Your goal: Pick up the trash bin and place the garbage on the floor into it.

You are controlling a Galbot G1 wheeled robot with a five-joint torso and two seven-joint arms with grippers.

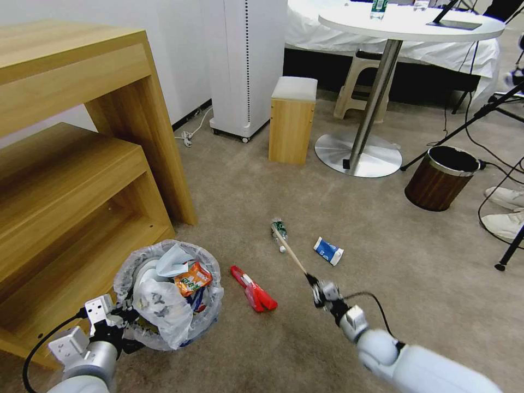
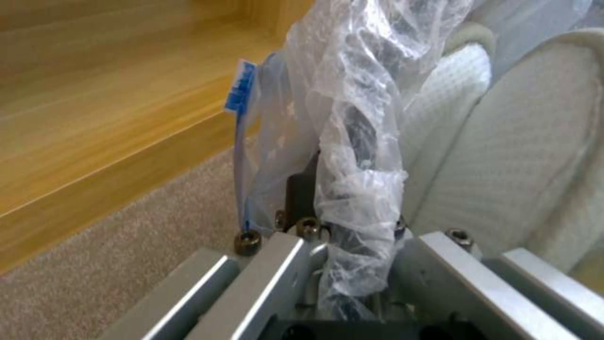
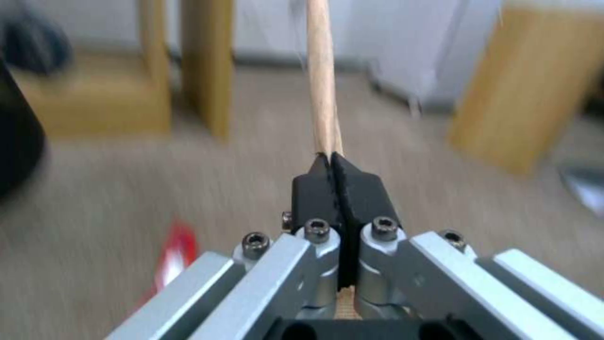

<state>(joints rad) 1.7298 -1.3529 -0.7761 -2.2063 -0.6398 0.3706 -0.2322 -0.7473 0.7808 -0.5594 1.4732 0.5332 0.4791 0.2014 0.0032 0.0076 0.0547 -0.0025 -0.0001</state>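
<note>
The trash bin (image 1: 204,319), lined with a translucent bag, is at the lower left by the wooden shelf. It holds white slippers (image 2: 522,156), an orange wrapper (image 1: 192,278) and pale tissue (image 1: 173,261). My left gripper (image 1: 128,317) is shut on the bin's bag-covered rim (image 2: 356,189). My right gripper (image 1: 315,285) is shut on the end of a wooden stick (image 1: 289,252), which slants up and away above the carpet; the closed fingertips (image 3: 314,182) pinch the stick (image 3: 322,85). On the floor (image 1: 382,256) lie a small bottle (image 1: 279,232), a red wrapper (image 1: 254,289) and a white-blue bag (image 1: 328,251).
A wooden shelf unit (image 1: 71,164) stands close on the left. Farther off are a small wooden stool (image 1: 292,120), a round table on a metal base (image 1: 357,155), a brown wood-grain bin (image 1: 442,177), white sneakers (image 1: 507,210), and tripod legs and cables at the right.
</note>
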